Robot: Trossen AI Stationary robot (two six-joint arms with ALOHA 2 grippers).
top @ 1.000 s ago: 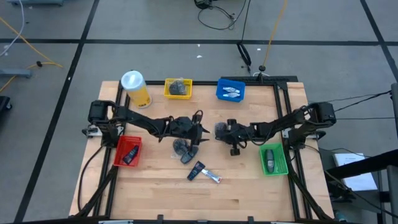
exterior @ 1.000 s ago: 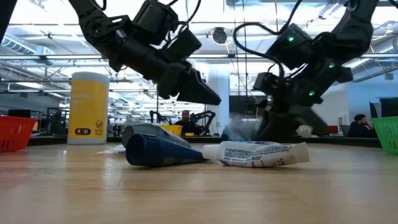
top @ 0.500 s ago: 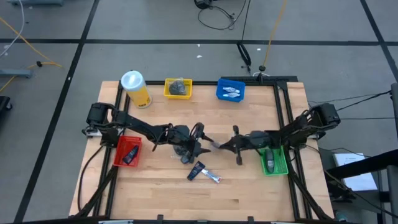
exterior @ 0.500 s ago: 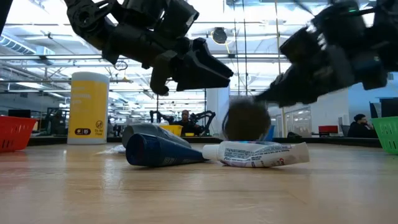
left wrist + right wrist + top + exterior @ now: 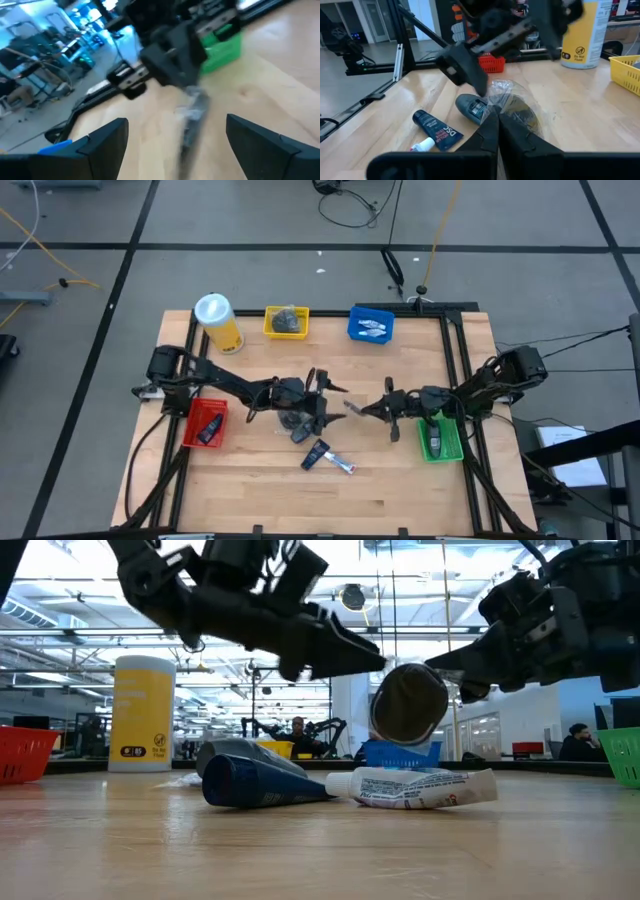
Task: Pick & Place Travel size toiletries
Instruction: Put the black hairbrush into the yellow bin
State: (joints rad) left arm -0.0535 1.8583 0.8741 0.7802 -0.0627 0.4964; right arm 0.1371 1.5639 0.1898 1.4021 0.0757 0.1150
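Note:
A round grey disc in a clear wrapper (image 5: 410,705) hangs above the middle of the table, and my right gripper (image 5: 496,122) is shut on it. My left gripper (image 5: 328,398) stands just left of the disc. Its fingers are wide open on either side of the disc (image 5: 192,120) and do not touch it. Below them, a dark blue tube (image 5: 316,453), a white tube (image 5: 342,466) and another grey item (image 5: 295,423) lie flat on the wood. My right gripper pinches the disc's clear wrapper at its edge (image 5: 495,106) between its two fingers. The fingers come in about level from the table's right side. The disc stands on edge, lifted clear of the table.
A red bin (image 5: 207,423) sits at the left and a green bin (image 5: 438,436) at the right. A yellow bin (image 5: 286,321), a blue bin (image 5: 370,325) and a yellow white-lidded canister (image 5: 218,322) stand along the far edge. Bare wood lies along the near edge.
My left gripper's fingers have spread wide apart. My right gripper, still shut, has drawn back toward the table's right and near edges, and the disc has risen higher above the table.

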